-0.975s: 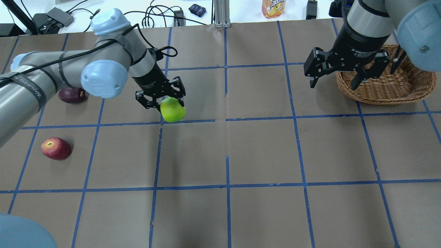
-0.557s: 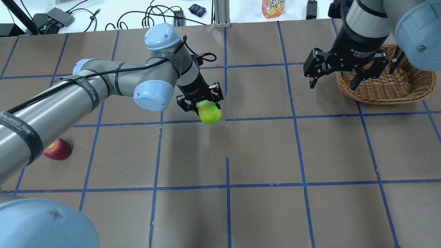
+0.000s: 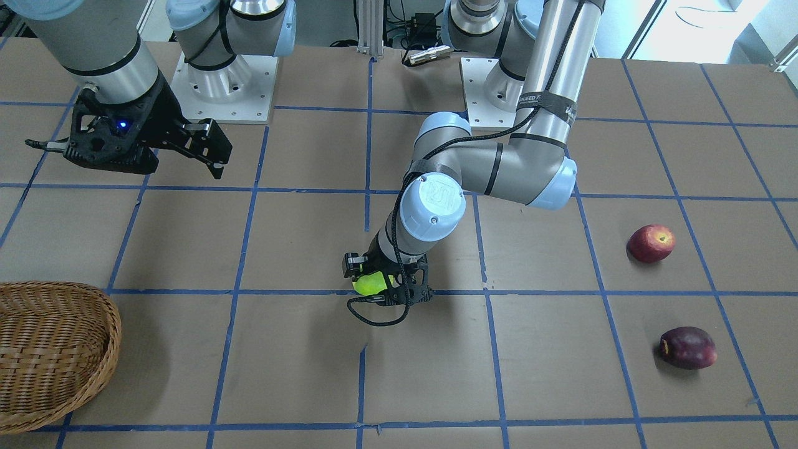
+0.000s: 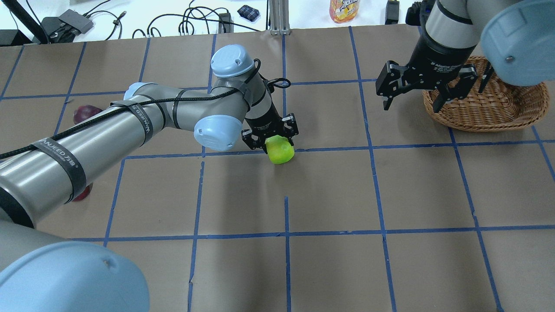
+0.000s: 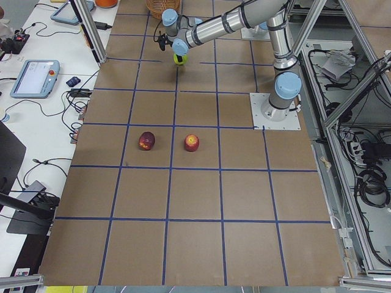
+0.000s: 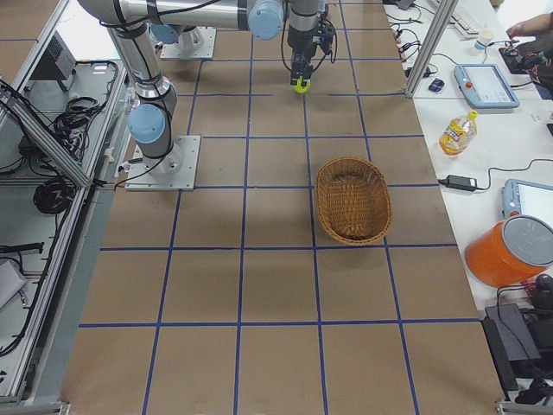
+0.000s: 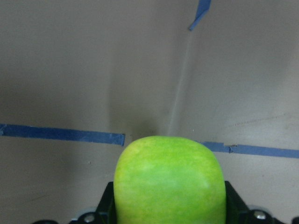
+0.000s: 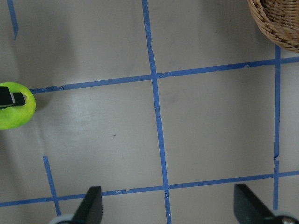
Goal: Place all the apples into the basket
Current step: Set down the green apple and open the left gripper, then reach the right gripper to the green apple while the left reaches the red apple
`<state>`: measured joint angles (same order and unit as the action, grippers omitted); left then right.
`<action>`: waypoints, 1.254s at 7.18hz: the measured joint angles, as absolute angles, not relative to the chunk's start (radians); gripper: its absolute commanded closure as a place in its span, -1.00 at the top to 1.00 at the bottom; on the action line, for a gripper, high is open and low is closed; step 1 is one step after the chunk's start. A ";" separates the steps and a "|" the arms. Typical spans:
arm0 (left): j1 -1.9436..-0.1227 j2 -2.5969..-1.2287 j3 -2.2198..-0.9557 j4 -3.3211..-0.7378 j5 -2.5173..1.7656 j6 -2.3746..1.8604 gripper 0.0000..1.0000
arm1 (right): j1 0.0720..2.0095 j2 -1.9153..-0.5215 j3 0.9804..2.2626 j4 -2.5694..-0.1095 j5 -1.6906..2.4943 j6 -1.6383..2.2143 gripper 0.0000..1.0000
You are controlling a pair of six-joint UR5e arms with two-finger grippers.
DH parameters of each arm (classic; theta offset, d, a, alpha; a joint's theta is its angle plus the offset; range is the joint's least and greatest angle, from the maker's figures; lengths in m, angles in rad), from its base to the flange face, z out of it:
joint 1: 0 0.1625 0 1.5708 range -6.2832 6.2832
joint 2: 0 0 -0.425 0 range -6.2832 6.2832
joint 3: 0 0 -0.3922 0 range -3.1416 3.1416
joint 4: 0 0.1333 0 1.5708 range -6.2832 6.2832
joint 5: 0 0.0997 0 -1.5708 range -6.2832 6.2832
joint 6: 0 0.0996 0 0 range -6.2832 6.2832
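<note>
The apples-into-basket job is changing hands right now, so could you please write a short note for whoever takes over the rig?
Left gripper: shut on the green apple, held near the table's middle.
Right gripper: open and holding nothing, above the table beside the basket.
Basket: on the robot's right, with no apple in it.
Red apple and dark maroon apple: lying on the table on the robot's left, apart from each other.
Done: only the green apple is picked up.
Left: get the green apple into the basket, then the other two.
</note>
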<state>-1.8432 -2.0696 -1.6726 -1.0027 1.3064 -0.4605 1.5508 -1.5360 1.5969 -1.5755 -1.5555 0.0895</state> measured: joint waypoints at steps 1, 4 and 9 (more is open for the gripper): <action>-1.841 -2.054 -1.669 -1.001 1.307 -0.461 1.00 | 1.555 -1.525 1.595 -1.584 -1.556 0.094 1.00; -1.755 -1.973 -1.638 -1.049 1.306 -0.397 1.00 | 1.615 -1.471 1.591 -1.631 -1.559 0.153 1.00; -1.457 -1.763 -1.649 -1.347 1.586 0.050 1.00 | 1.857 -1.244 1.575 -1.894 -1.549 0.394 1.00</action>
<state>-1.4570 -1.7630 -1.6486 -1.3466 1.5856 0.0498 1.8568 -1.2442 1.5750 -1.8942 -1.5494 0.3943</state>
